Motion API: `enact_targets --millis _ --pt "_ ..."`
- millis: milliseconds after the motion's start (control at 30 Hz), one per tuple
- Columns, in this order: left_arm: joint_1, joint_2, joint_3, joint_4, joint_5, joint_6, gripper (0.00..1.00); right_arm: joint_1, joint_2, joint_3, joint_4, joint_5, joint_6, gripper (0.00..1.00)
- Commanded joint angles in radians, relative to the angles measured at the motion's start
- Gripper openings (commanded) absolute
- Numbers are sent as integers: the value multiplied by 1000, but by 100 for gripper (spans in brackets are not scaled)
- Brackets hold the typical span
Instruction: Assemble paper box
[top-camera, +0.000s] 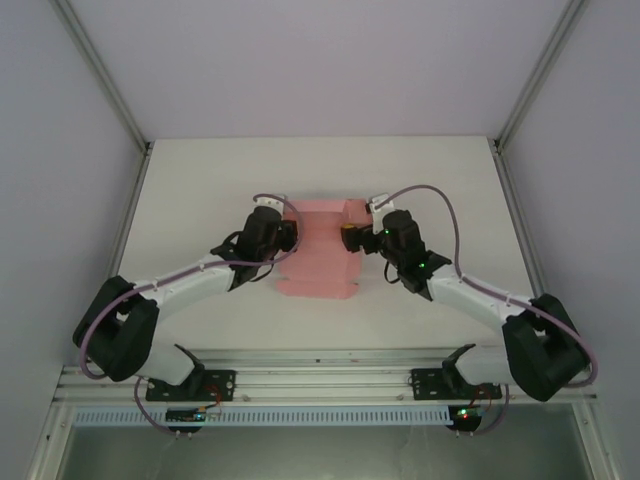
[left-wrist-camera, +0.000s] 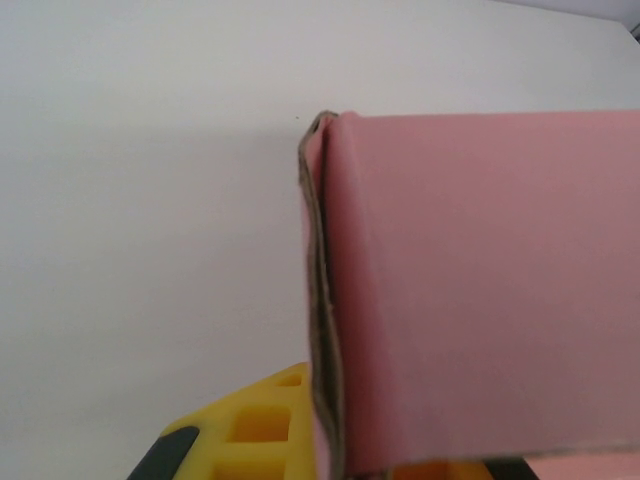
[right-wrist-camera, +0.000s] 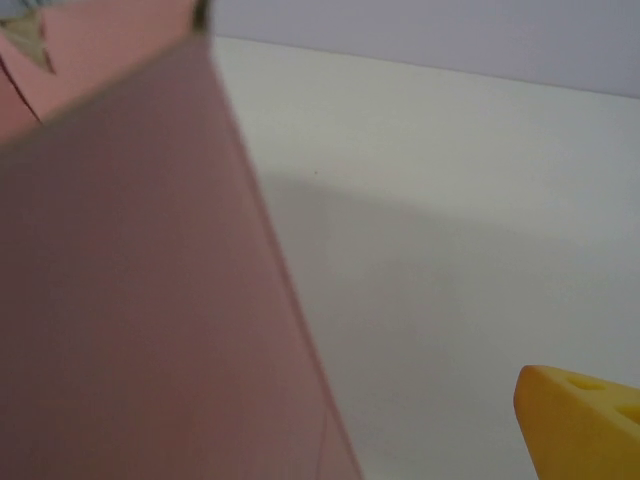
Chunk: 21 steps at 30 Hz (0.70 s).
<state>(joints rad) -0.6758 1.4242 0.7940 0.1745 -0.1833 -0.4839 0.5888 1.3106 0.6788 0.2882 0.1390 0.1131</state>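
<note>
White counter (top-camera: 200, 200) between pale walls carries the pink paper box (top-camera: 322, 265) at its middle, partly folded. The left hand (top-camera: 291, 236) and right hand (top-camera: 352, 233) stand at its far corners; the left pinches the box wall, the right is released. I think both should raise the walls evenly, without creasing the thin card.

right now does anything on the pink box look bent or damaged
Yes: on the paper box, the left corner edge looks wavy and rough in the left wrist view, with a thin outer layer standing slightly off the pink face instead of lying flush. Otherwise nothing stands out.
</note>
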Motion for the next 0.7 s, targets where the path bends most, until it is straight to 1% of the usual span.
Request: enact_targets --millis 0,100,200,300,433,500,533,600,667 --pt "-6 -8 30 19 32 -14 0 30 40 37 1 43 -24 99" --pt "-6 -14 25 13 8 -18 0 42 39 30 7 69 -14 99" --pt "1 -13 24 0 -18 -18 0 42 -7 9 -37 65 22 99" --pt "20 -10 18 3 1 -25 0 42 -96 -24 -86 84 40 99" --pt "55 -5 -2 27 54 -38 0 25 -270 -85 -185 60 69 99" --pt "68 0 -11 39 74 -45 0 -6 -355 -133 -180 21 77 99" --pt "74 2 -12 42 85 -47 0 -39 -394 -155 -180 -4 85 99" --pt "79 7 -13 47 102 -40 0 -117 -443 -167 -215 -59 122 99" --pt "80 5 -17 56 120 -32 0 -214 -461 -148 -273 -129 167 99"
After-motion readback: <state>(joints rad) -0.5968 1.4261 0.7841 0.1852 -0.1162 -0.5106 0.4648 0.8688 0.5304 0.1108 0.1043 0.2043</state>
